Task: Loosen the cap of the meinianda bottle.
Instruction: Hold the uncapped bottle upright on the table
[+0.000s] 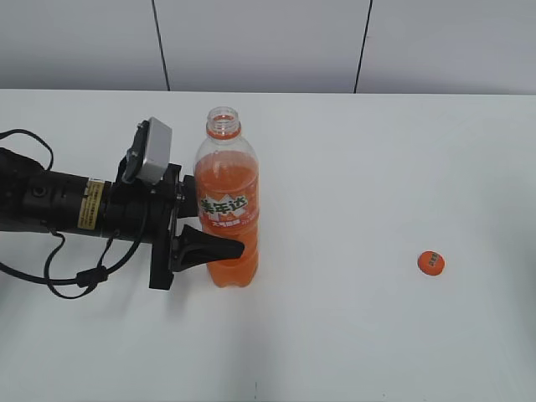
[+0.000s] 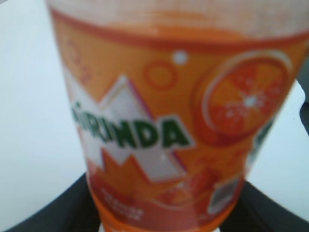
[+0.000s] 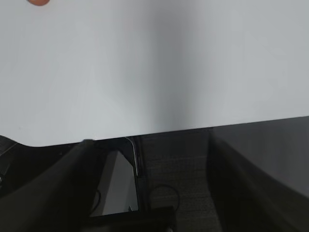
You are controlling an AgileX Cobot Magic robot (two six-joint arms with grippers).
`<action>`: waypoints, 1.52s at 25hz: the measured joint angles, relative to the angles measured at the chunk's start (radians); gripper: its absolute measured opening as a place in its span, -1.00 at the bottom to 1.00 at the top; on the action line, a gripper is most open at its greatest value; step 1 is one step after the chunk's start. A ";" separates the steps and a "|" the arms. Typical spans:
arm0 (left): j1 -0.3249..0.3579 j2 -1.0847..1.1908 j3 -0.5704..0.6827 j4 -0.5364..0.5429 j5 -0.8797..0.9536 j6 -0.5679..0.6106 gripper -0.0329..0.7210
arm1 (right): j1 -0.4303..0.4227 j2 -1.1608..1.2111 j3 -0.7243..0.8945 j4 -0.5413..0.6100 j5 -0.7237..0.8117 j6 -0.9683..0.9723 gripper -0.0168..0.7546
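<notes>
The meinianda bottle (image 1: 227, 188) stands upright on the white table, left of centre, its mouth open with only the orange neck ring at the top. The orange cap (image 1: 431, 262) lies flat on the table far to the right, apart from the bottle. My left gripper (image 1: 224, 240) reaches in from the left and is shut on the bottle's lower body. In the left wrist view the label (image 2: 164, 121) fills the frame between the dark fingers (image 2: 38, 215). My right gripper (image 3: 152, 193) is out of the exterior view; it hangs open and empty past the table's edge.
The white table (image 1: 352, 167) runs back to a pale panelled wall. The right wrist view shows the table's edge (image 3: 159, 126) with dark floor and cables below it, and an orange sliver of the cap (image 3: 37, 2) at the top left corner.
</notes>
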 joint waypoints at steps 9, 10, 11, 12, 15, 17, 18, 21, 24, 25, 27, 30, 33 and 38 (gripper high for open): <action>0.000 0.000 0.000 0.000 0.000 0.000 0.17 | 0.000 -0.199 0.250 0.006 -0.096 0.000 0.43; 0.000 0.000 0.000 0.000 0.000 0.000 0.17 | 0.000 -0.213 0.262 0.000 -0.095 0.000 0.43; 0.000 0.000 0.000 0.000 0.001 0.000 0.17 | 0.000 -0.228 0.270 0.006 -0.093 0.000 0.43; 0.000 0.000 0.000 0.001 0.001 0.000 0.17 | 0.000 -0.243 0.274 0.000 -0.093 0.000 0.43; 0.000 0.000 0.000 0.001 0.001 0.000 0.17 | 0.000 -0.306 0.277 0.006 -0.093 0.000 0.42; 0.000 0.000 0.000 0.001 0.001 0.000 0.17 | 0.000 -0.357 0.277 0.000 -0.093 0.000 0.42; 0.000 0.001 0.000 0.001 0.001 0.000 0.17 | 0.000 -0.388 0.277 0.006 -0.093 0.000 0.42; 0.000 0.001 0.000 0.001 0.000 0.000 0.17 | 0.000 -0.482 0.277 0.006 -0.092 0.000 0.42; 0.000 0.001 0.000 0.001 0.000 0.000 0.17 | 0.000 -0.582 0.277 0.006 -0.092 0.000 0.42; 0.000 0.001 0.000 0.001 0.000 0.000 0.17 | 0.000 -0.607 0.277 0.006 -0.092 0.000 0.42; 0.000 0.001 0.000 0.001 0.000 0.000 0.17 | 0.000 -0.662 0.277 0.006 -0.092 0.000 0.42; 0.000 0.001 0.000 0.001 0.000 0.000 0.17 | 0.000 -0.712 0.277 0.006 -0.092 0.000 0.42; 0.000 0.001 0.000 0.001 0.000 0.000 0.17 | 0.000 -0.724 0.277 0.006 -0.092 0.000 0.42; 0.000 0.001 0.000 0.000 0.000 0.000 0.17 | 0.000 -0.724 0.277 0.006 -0.092 0.000 0.42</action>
